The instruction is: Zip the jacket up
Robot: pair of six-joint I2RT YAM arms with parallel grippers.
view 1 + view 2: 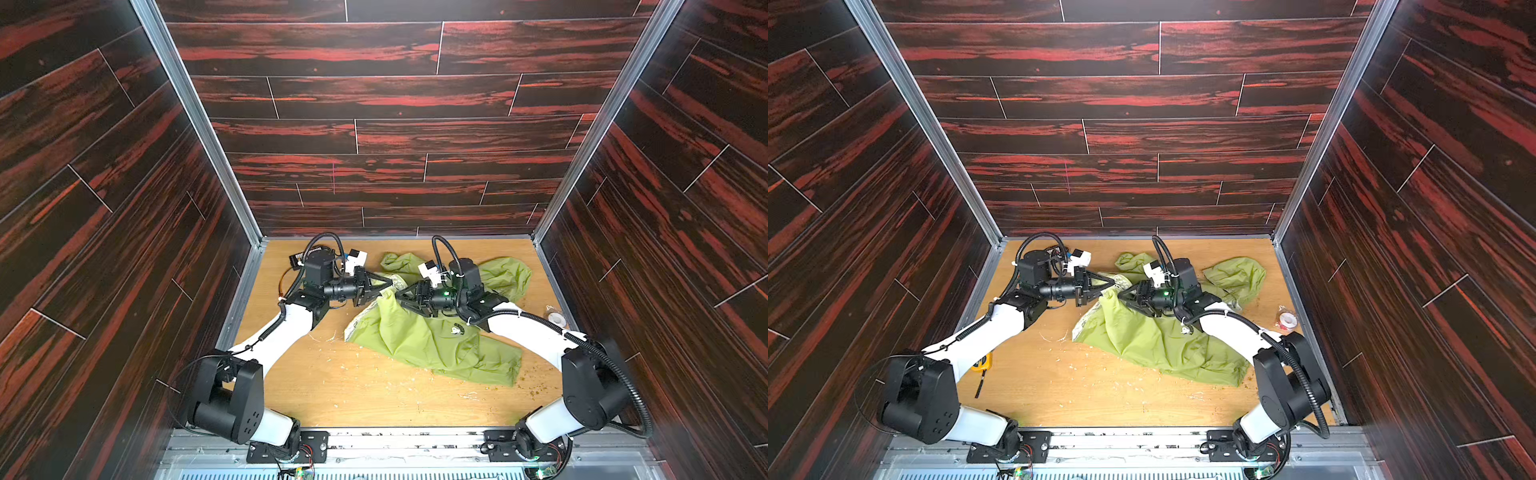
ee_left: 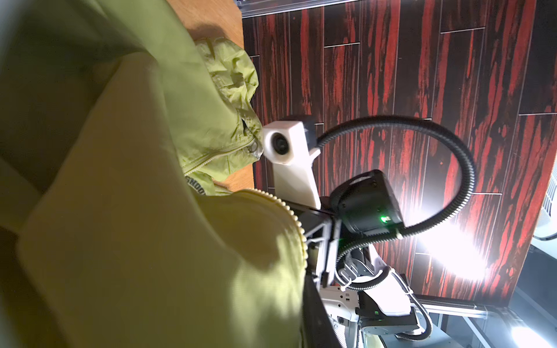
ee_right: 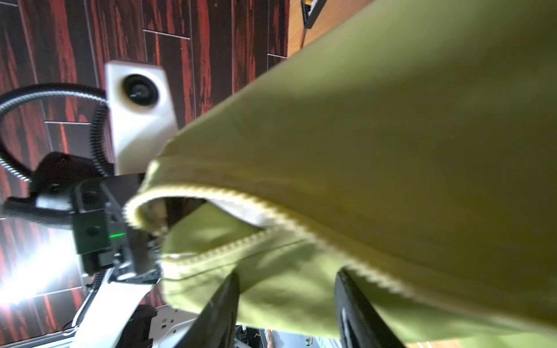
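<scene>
- Since the jacket [image 1: 419, 340] lies crumpled mostly beneath the right gripper [image 1: 401, 297], with its front edge raised between both grippers, that edge wants to be taut, not stretched.
- Clamped on the jacket's edge, the left gripper [image 1: 387, 285] sits just ahead of the right gripper's tips; I judge it should serve as the anchor.
- Right gripper's fingers [image 3: 223, 301] stand apart, cloth draped between them unpinched; close only on one zipper side.
- Just beyond those fingers the zipper teeth [image 3: 271, 215] run in two separate rows; no slider shows, so find it first.
</scene>
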